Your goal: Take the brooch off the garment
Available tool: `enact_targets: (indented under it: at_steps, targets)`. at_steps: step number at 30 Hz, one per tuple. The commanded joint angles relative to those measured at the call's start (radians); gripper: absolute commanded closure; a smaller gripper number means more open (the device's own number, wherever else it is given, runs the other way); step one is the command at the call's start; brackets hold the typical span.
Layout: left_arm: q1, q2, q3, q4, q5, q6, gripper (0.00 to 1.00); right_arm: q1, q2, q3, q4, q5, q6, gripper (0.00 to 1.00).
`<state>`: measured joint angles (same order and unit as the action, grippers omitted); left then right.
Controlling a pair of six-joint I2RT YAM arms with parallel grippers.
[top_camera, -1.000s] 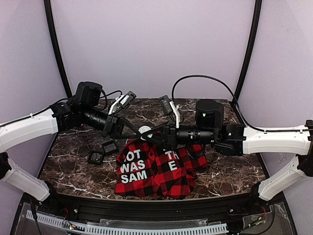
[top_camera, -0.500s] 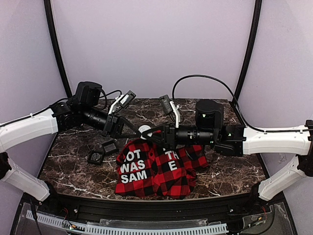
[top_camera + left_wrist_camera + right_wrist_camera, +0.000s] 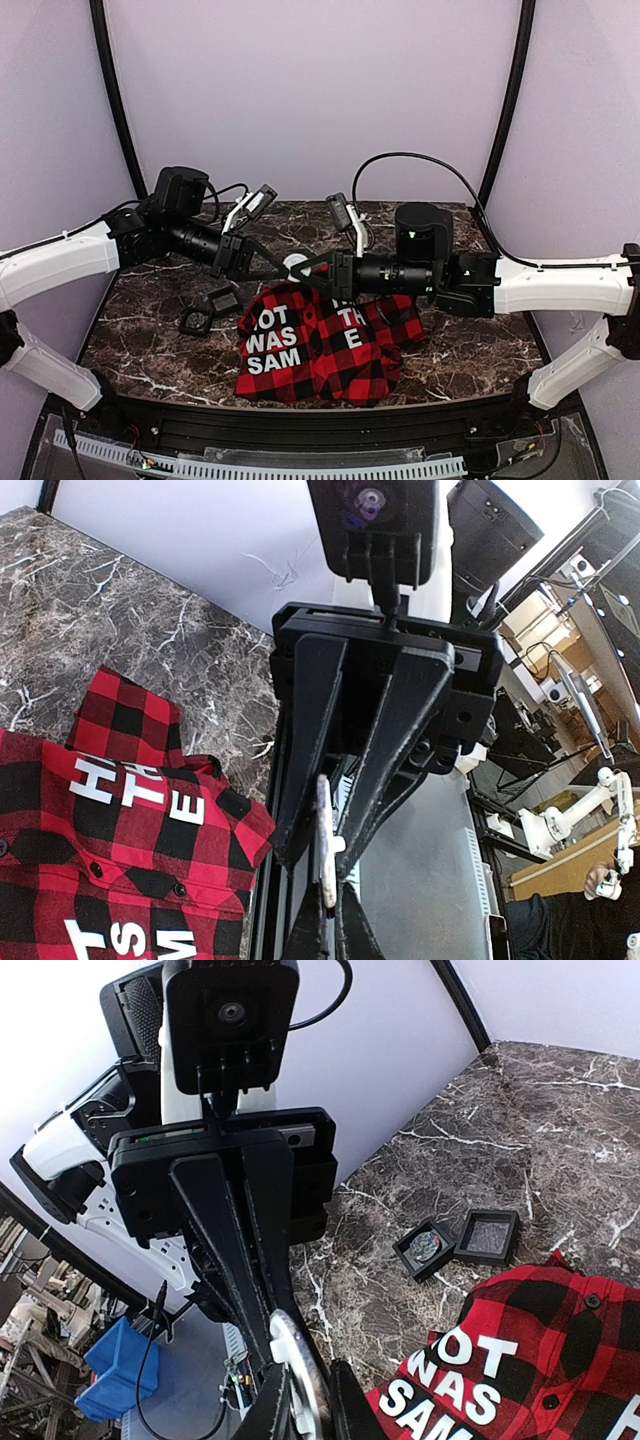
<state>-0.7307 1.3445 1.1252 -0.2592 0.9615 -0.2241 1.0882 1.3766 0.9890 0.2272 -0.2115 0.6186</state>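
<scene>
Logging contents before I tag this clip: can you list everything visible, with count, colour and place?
brooch: one, pale grey-white, up in the air over the garment's far edge, between the two grippers.
garment: one, red-and-black plaid with white letters, lying centre-front on the table.
square frames: two, black, on the table left of the garment.
table: one, dark marble with pale veins.
left gripper: one, black, shut on the brooch.
right gripper: one, black, fingers either side of the brooch; grip unclear.

The garment (image 3: 330, 368) is woven cloth, the table (image 3: 140, 345) glossy veined stone.
</scene>
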Motion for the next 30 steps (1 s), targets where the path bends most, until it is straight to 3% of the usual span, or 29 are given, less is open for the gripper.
enact_targets:
  at_steps: [1, 13, 16, 19, 23, 30]
  targets:
    - [-0.009, -0.014, 0.012, -0.001, 0.057, 0.011, 0.99, -0.037, 0.011, -0.016, -0.025, 0.084, 0.043, 0.87]
    - [-0.008, -0.017, 0.012, 0.000, 0.051, 0.011, 0.99, -0.051, -0.002, -0.046, 0.005, 0.082, 0.058, 0.87]
    - [-0.009, -0.017, 0.012, -0.007, 0.027, 0.012, 0.99, -0.052, -0.004, -0.049, 0.021, 0.056, 0.047, 0.82]
    - [-0.008, -0.006, 0.027, -0.054, -0.039, 0.027, 0.99, -0.052, -0.019, -0.057, 0.058, -0.016, 0.019, 0.71]
    - [-0.008, 0.014, 0.041, -0.081, -0.098, 0.035, 0.99, -0.052, -0.051, -0.068, 0.116, -0.093, -0.009, 0.46]
    - [-0.008, -0.004, 0.034, -0.098, -0.263, 0.048, 0.99, -0.055, -0.143, -0.089, 0.051, 0.011, -0.048, 0.19]
